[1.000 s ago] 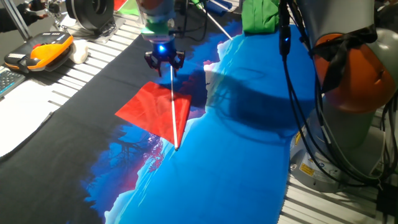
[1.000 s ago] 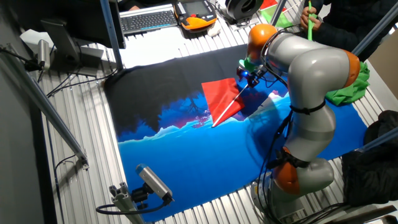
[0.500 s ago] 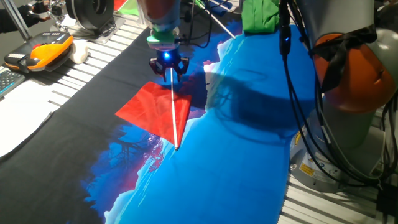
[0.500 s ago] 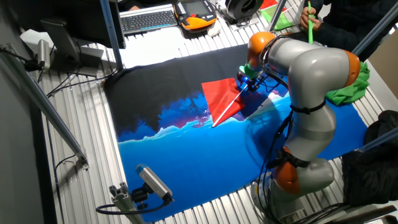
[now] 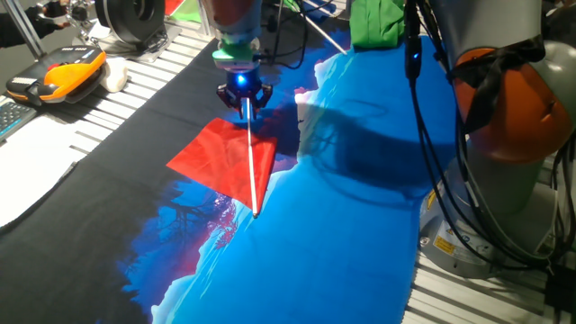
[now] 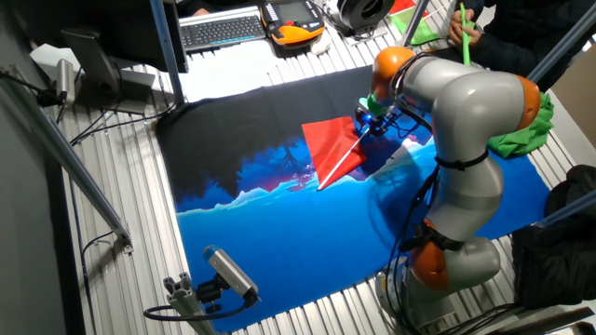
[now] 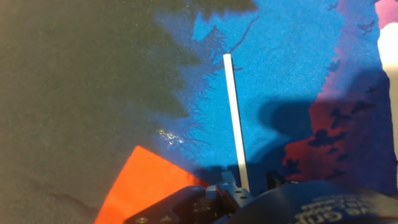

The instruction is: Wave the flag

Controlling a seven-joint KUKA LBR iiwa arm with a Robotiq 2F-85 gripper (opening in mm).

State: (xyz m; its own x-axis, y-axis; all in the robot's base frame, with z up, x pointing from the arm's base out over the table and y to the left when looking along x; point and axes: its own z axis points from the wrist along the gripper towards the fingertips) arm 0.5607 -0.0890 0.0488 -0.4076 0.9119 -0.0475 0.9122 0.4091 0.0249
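Lying flat on the big blue, black and pink printed cloth (image 5: 360, 180), the red flag (image 5: 225, 160) has its thin white stick (image 5: 253, 171) running along the flag's right edge, and the gripper (image 5: 243, 101) sits right at the far end of that stick, low over it, with a blue light glowing at its base. In one fixed view the dark fingers stand close on either side of the stick end, narrowly set, though whether they actually pinch it cannot be told. The hand view shows the stick (image 7: 235, 124) passing up from between the gripper parts at the bottom edge, with a corner of red fabric (image 7: 143, 186) to the left; the fingertips themselves are not clear there. The other fixed view takes in the whole grey and orange arm (image 6: 466, 121) bent over the flag (image 6: 328, 149), a keyboard (image 6: 222, 30) and an orange and black handheld unit (image 6: 296, 17) at the table's far edge, and a green cloth bundle (image 6: 521, 130) behind the arm. No writing is readable in any view, save for part of the white lettering on the gripper in the hand view.
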